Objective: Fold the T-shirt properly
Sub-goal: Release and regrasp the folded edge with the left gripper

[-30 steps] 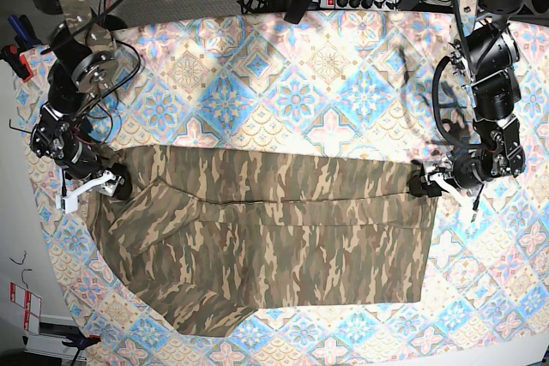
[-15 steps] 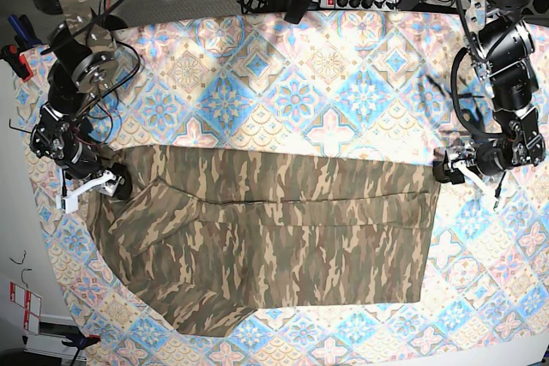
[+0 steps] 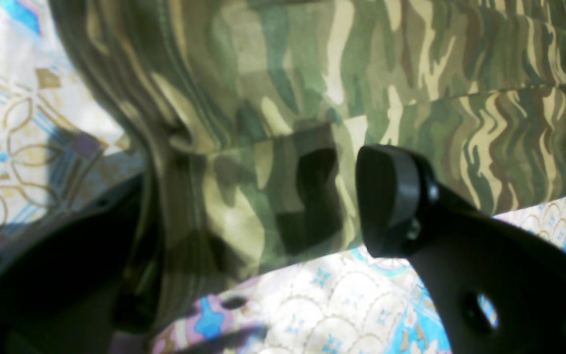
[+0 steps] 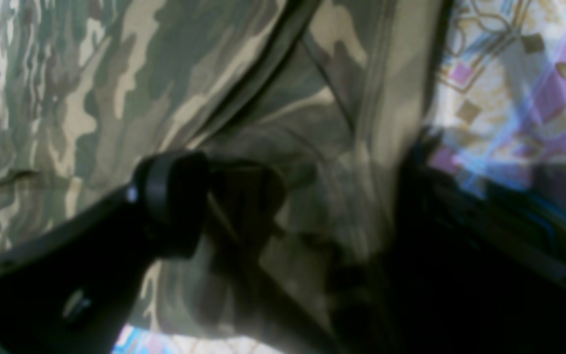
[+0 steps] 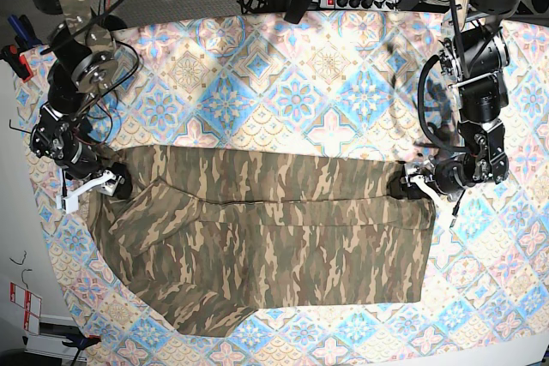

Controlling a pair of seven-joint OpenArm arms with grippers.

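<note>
Progress looks partial: the T-shirt (image 5: 274,237) lies on the patterned tablecloth (image 5: 283,83) as a wide camouflage band, its far edge straight and already doubled over, so one lengthwise fold seems done. The near left corner of the T-shirt bulges out in a slanted flap, and the whole piece is far too long to count as folded; I judge the crosswise folds and some tidying are left. The left end effector (image 5: 413,184) sits at the far right corner of the T-shirt with its jaws spread wide, cloth lying between them in the wrist view but not pinched. The right end effector (image 5: 110,183) sits at the far left corner of the T-shirt, jaws likewise parted over the hem, gripping nothing that I can see. Both corners rest flat on the worktop.
</note>
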